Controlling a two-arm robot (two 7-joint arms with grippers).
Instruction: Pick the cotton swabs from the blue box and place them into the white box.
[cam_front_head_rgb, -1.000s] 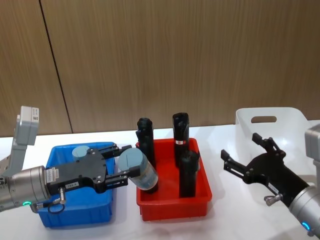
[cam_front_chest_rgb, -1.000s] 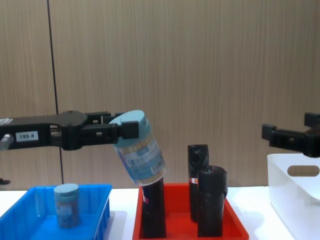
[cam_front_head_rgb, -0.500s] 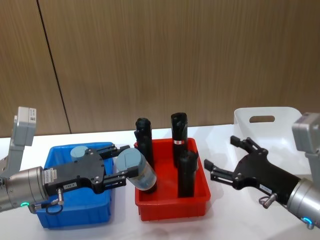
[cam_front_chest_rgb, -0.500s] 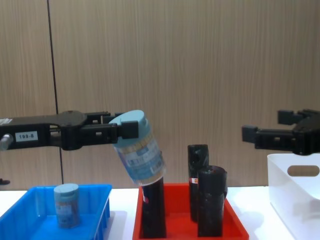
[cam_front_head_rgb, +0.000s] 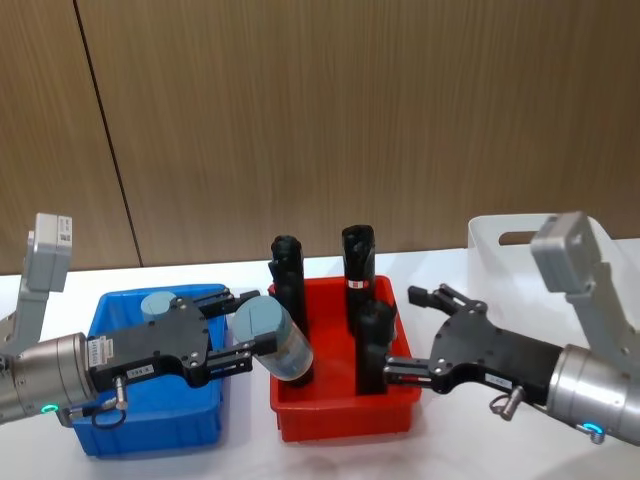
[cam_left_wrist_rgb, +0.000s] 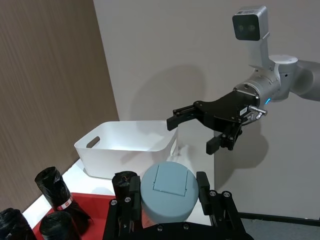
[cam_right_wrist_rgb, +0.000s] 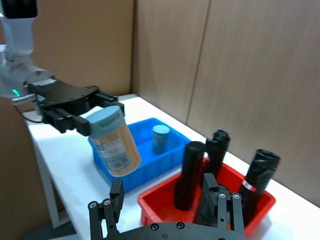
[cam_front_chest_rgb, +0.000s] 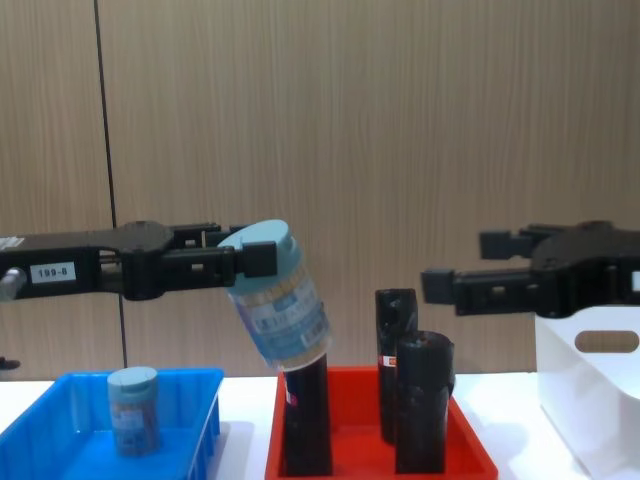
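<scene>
The left claw (cam_front_head_rgb: 250, 328) grips one tub of cotton swabs (cam_front_head_rgb: 287, 352) at its lid end, tilted above the red tray's (cam_front_head_rgb: 345, 418) 9 o'clock edge. The right claw (cam_front_head_rgb: 400, 333) hangs spread open at 3 o'clock. A tilted handover could slip and drop the tub among the black rolls (cam_front_head_rgb: 359, 262). It has a pale blue lid and a clear, labelled body.

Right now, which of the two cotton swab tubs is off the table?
The tilted tub clamped in the left tool, held up in the air. The other tub stands upright inside the blue box.
</scene>
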